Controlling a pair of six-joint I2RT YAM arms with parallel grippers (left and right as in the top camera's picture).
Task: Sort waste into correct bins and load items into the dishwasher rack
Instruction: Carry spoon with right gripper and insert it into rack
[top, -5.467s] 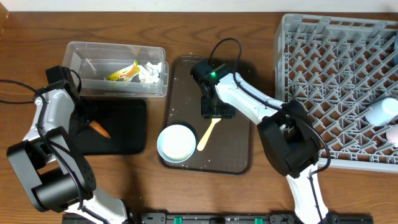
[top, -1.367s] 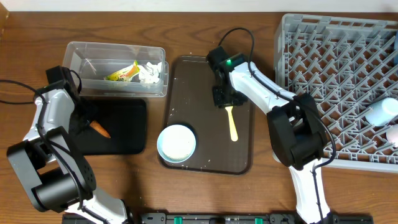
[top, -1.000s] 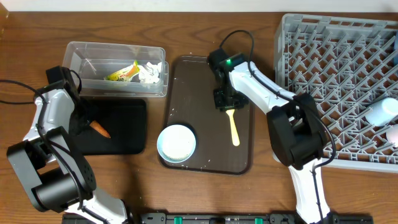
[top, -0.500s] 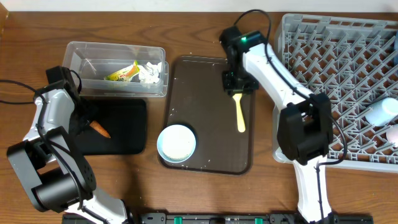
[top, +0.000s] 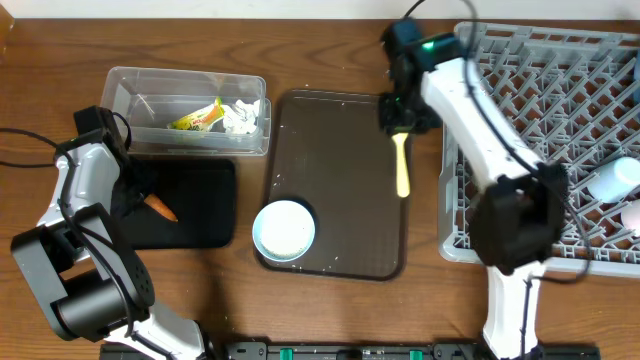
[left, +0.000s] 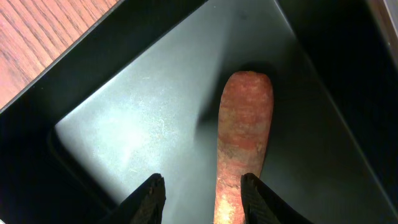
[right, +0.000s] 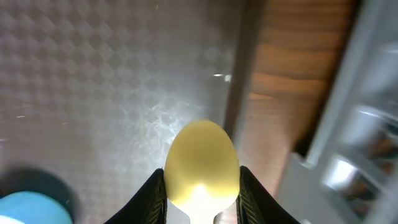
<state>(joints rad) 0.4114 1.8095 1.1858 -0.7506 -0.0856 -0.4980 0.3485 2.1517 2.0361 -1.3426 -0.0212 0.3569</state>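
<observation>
My right gripper (top: 399, 118) is shut on the pale yellow spoon (top: 402, 165) and holds it above the right edge of the brown serving tray (top: 330, 150), next to the grey dishwasher rack (top: 540, 120). The spoon's bowl shows between the fingers in the right wrist view (right: 201, 163). The light blue bowl (top: 284, 231) sits on the tray's front left. My left gripper (left: 202, 193) is open over the black tray (top: 195, 205), with the orange-brown stick (left: 241, 140) between its fingers, nearer the right one. The clear tub (top: 187, 110) holds the yellow-green wrapper (top: 197, 117) and white tissue (top: 240, 116).
Two cups (top: 615, 180) lie in the rack at the right edge. A few rice grains speck the brown tray. A black cable runs across the table at the left. The bowl also shows at the bottom left of the right wrist view (right: 28, 208).
My right gripper has lifted the spoon and carried it right and back across the brown tray toward the rack. The left arm, bowl and bins have not moved.
</observation>
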